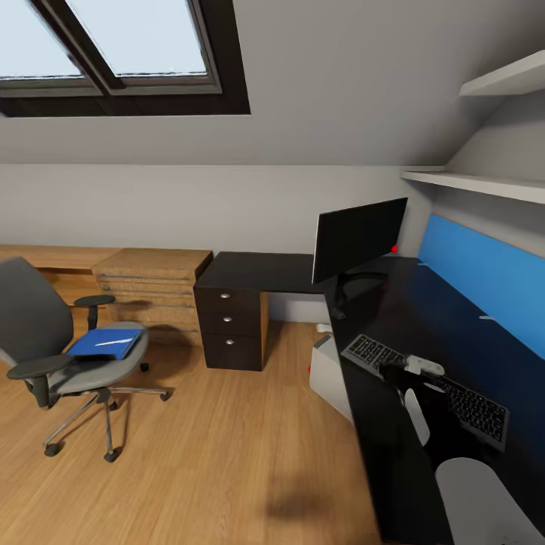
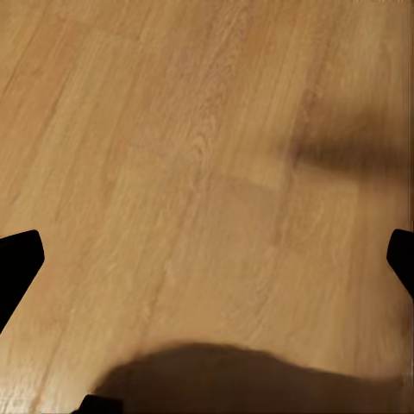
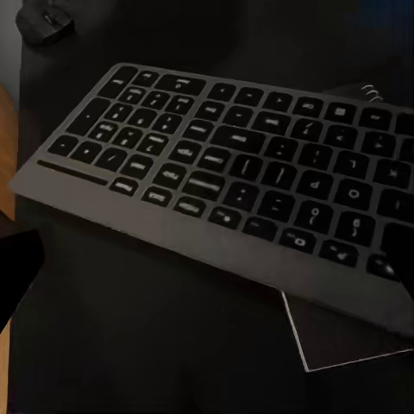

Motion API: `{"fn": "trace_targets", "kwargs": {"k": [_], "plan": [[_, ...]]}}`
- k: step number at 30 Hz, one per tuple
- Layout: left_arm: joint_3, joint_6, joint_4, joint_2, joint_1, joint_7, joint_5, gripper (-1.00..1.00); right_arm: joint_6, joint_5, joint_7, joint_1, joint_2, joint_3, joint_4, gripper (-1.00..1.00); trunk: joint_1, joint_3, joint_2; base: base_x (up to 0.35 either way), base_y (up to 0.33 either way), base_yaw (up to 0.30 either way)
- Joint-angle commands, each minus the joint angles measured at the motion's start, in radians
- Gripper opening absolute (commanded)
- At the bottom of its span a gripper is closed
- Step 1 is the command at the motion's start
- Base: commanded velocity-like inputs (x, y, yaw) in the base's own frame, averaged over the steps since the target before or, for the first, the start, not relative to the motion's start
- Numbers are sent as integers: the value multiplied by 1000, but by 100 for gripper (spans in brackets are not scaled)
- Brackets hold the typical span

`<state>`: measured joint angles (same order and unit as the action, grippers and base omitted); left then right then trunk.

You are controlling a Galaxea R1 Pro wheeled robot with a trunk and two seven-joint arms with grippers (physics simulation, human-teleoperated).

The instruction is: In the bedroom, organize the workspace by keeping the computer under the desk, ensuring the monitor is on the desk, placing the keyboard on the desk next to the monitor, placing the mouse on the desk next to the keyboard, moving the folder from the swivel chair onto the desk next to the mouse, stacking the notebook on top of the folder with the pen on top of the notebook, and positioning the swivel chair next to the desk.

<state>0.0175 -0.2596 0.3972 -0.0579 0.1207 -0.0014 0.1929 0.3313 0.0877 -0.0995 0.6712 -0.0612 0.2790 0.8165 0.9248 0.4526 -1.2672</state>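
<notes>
A: Nearest item first?

B: Right arm, white forearm low in the head view, its gripper (image 1: 409, 372) hovering over the keyboard (image 1: 428, 386). In the right wrist view the fingertips sit wide apart at the frame edges, pinching nothing. Left gripper (image 2: 207, 259): likewise spread, over bare wooden floor (image 2: 172, 155).

A: Items on the desk?

B: Black desk (image 1: 424, 318): monitor (image 1: 358, 237) upright near the corner; keyboard near the front edge, apart from the monitor; mouse (image 3: 43, 21) beyond the keyboard's far corner. A thin dark sheet (image 3: 345, 336) pokes out from under the keyboard; what it is, I cannot tell.

A: Under the desk?

B: A pale box (image 1: 327, 371) on the floor at the desk's edge, probably the computer.

A: Outstanding?

B: Blue folder (image 1: 104, 343) lies on the swivel chair (image 1: 57, 348), which stands well apart from the desk. A thin white thing rests on it, possibly the pen. I judge the folder, notebook, pen and chair steps all undone, and the keyboard's placing unsettled.
</notes>
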Motion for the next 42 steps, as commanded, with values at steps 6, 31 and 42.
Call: {"fn": "trace_targets", "kwargs": {"k": [6, 31, 42], "plan": [[2, -3, 0, -2, 0, 0, 3, 100, -2, 5, -64, 2, -42, 11, -1, 100, 0, 1, -1, 194, -285, 0], [3, -60, -1, -2, 0, 0, 4, 100, -36, 4, -65, 102, -161, 8, -214, 100, 0, 1, -1, 95, -53, 0], [4, -64, 0, -2, 0, -1, 5, 100, -30, 6, -57, 100, -157, 9, -135, 100, 0, 1, -1, 6, -2, 0]]}}
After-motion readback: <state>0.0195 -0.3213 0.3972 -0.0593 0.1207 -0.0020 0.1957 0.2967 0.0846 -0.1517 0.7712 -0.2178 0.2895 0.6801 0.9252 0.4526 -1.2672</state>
